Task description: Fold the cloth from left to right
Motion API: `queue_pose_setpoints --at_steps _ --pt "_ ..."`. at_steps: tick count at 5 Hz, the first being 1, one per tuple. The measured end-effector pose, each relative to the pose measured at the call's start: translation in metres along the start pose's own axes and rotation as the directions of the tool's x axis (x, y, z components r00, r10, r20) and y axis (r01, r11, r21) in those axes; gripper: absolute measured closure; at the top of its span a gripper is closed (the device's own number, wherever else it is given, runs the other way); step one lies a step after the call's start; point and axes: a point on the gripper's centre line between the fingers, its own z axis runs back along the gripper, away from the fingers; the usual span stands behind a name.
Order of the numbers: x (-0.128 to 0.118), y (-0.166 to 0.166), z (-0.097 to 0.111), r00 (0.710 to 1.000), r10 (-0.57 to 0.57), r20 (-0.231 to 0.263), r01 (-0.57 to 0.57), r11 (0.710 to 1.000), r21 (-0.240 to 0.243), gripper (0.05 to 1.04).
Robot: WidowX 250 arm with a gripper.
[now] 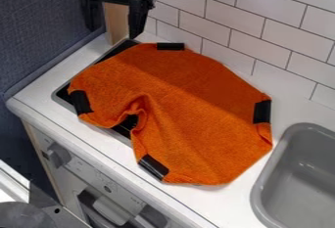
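1 orange cloth [190, 119] lies spread on the tabletop [39, 97], its upper-left part over a black hob [118, 51] and its lower-right end near the grey sink [307, 168]. its longer axis seems to slant from upper left to lower right. the claw [114, 32] hangs by the cloth's upper-left end, its 2 fingers wide apart and nothing between them; how high it hangs i cannot tell.

what the move turns on: from the claw, the left strip [81, 102], a black band at the cloth's edge, lies down and slightly left in the camera view, while the top strip [170, 46] is off to the right. the right strip [262, 111] sits well apart, across the cloth. i judge the fold to be at its start. next probably comes lowering the claw to the left strip, pinching that edge and carrying it over toward the right strip. a deep pucker [144, 102] in the near edge could skew the fold.
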Motion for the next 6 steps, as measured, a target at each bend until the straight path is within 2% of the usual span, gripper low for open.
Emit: queue_pose_setpoints --at_steps 1,2,3,4,5,6 --pt "-0.001 -0.001 -0.008 1.000 0.008 -0.026 -0.009 1.000 -0.007 0.084" --pt "-0.006 0.004 -0.013 0.997 0.081 0.000 -0.081 0.996 -0.049 0.084" --pt "-0.018 0.024 -0.010 0.985 0.162 0.053 -0.156 0.982 -0.104 0.084" --pt "-0.022 0.049 -0.018 0.956 0.287 0.057 -0.277 0.951 -0.135 0.084" --pt "-0.026 0.066 -0.034 0.887 0.458 0.062 -0.454 0.889 -0.066 0.084" --pt "-0.031 0.084 -0.062 0.789 0.613 0.053 -0.612 0.790 -0.030 0.084"
